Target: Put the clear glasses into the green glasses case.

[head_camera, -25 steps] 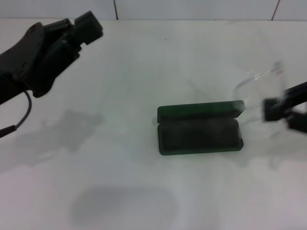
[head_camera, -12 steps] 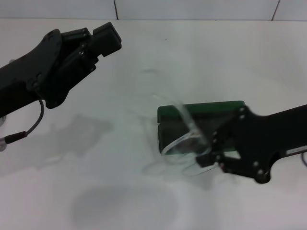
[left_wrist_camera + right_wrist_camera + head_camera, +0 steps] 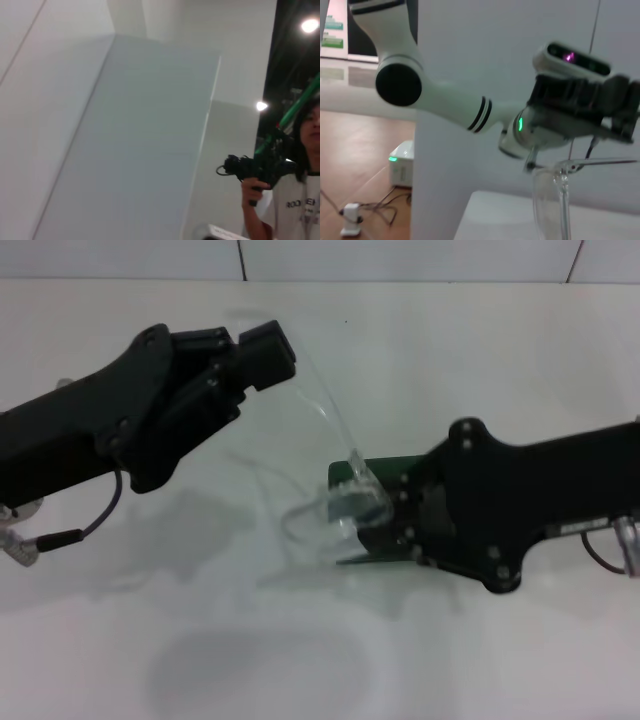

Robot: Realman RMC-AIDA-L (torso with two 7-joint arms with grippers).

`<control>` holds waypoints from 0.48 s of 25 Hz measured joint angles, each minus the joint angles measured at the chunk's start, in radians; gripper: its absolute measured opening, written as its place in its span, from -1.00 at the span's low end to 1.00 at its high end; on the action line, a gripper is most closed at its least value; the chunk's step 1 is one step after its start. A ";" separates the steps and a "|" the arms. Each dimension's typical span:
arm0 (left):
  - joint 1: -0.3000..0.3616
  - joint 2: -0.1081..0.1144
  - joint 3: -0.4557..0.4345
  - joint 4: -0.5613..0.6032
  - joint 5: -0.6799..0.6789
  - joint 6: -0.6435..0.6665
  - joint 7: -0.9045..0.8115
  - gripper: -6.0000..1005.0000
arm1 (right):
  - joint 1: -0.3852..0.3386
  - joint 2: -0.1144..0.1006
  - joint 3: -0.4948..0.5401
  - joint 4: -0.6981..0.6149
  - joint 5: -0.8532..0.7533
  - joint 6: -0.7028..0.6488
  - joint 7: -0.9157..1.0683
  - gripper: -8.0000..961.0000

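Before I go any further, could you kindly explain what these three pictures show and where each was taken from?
This is a two-armed robot. The head view looks down at a white table. The right pincer holds the transparent plastic glasses over the dark green hinged glasses case, which lies open beneath that arm. One clear arm of the glasses reaches up towards the left pincer, raised nearby. The left wrist view points away at white walls and a person holding a camera. The right wrist view shows the left arm above the glasses.
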 joint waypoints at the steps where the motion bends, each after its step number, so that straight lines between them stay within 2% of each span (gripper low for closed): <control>1: -0.002 0.000 0.006 -0.001 0.002 0.000 0.000 -0.88 | 0.000 0.000 -0.002 0.005 0.009 0.006 -0.010 -0.85; 8: -0.017 0.000 0.039 -0.011 0.002 -0.004 0.006 -0.88 | 0.048 0.000 -0.031 0.093 0.040 0.029 -0.065 -0.85; 12: -0.040 -0.001 0.041 -0.057 0.002 -0.005 0.016 -0.88 | 0.062 0.000 -0.052 0.112 0.046 0.030 -0.084 -0.85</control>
